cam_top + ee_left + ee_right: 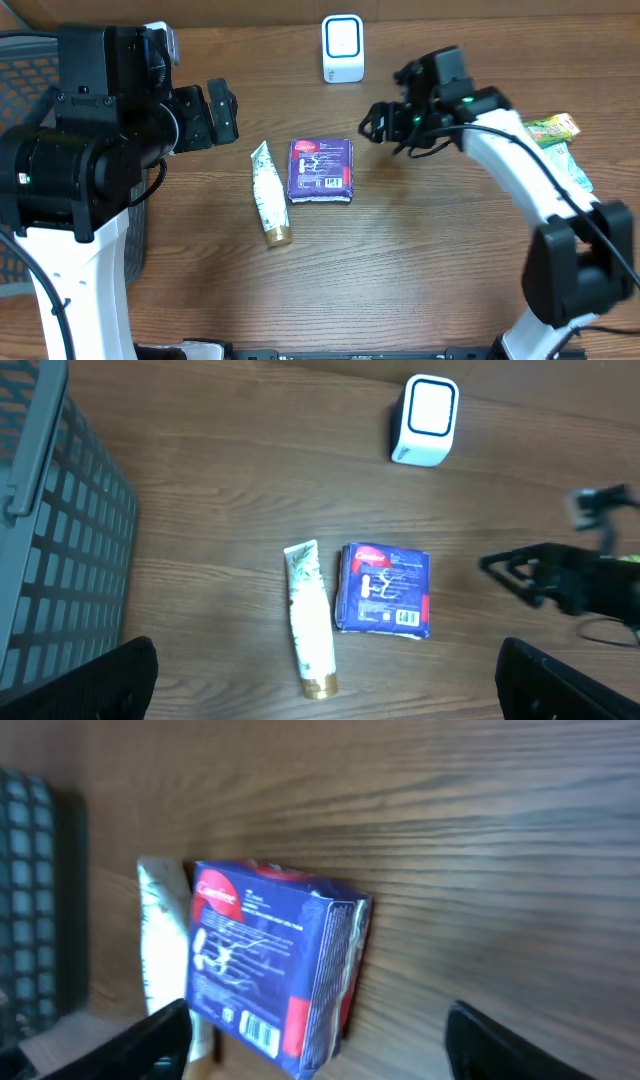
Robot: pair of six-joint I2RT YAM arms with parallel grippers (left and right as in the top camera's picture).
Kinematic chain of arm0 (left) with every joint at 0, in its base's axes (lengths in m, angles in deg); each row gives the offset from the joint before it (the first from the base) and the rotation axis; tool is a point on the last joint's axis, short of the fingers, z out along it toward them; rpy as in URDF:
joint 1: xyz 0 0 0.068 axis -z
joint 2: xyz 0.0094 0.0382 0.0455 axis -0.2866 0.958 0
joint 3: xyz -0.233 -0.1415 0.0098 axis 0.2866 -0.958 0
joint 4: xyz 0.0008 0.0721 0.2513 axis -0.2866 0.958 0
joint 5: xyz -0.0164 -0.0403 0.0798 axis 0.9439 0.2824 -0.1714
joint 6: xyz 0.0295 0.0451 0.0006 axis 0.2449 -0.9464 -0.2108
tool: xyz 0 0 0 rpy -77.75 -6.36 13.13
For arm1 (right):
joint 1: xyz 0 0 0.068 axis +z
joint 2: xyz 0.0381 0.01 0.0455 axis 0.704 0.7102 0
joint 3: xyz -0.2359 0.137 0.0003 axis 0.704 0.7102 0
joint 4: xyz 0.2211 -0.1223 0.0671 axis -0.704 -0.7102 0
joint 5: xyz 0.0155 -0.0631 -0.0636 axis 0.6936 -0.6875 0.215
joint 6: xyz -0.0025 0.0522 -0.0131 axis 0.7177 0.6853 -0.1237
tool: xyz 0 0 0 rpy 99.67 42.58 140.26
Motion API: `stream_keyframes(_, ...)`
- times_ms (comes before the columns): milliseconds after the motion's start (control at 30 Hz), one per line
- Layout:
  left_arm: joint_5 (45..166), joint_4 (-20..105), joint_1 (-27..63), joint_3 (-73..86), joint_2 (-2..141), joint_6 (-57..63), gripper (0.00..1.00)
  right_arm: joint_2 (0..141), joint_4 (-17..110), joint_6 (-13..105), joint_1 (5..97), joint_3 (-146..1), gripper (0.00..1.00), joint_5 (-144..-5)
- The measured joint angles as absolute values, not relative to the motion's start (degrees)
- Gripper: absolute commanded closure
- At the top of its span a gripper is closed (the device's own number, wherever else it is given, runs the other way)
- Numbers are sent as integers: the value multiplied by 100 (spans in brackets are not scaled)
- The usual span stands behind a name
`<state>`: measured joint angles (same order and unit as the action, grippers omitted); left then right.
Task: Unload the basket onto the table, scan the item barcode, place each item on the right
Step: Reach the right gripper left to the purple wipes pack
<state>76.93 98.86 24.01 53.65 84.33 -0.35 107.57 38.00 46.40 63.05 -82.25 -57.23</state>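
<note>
Jaws spread and empty, the right gripper (380,128) at the blue packet's (321,171) three o'clock should pinch its side edges, leaving the barcode (255,1032) uncovered; the left gripper (224,112) hangs spread.

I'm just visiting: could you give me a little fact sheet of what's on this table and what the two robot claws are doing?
Blue packet: lies flat in the middle, barcode facing up
White tube: lies flat beside the packet's left side
Scanner: white box standing at the far edge
Left gripper: open, empty, left of the tube
Right gripper: open, empty, right of the packet, not touching it
Basket: grey, at the far left
</note>
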Motion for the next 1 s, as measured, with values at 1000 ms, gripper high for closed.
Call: stream_keyframes(1000,7693,9886,2401,5365,8433,-33,0,12311,5459,3971,6500,-8214,51,-5117)
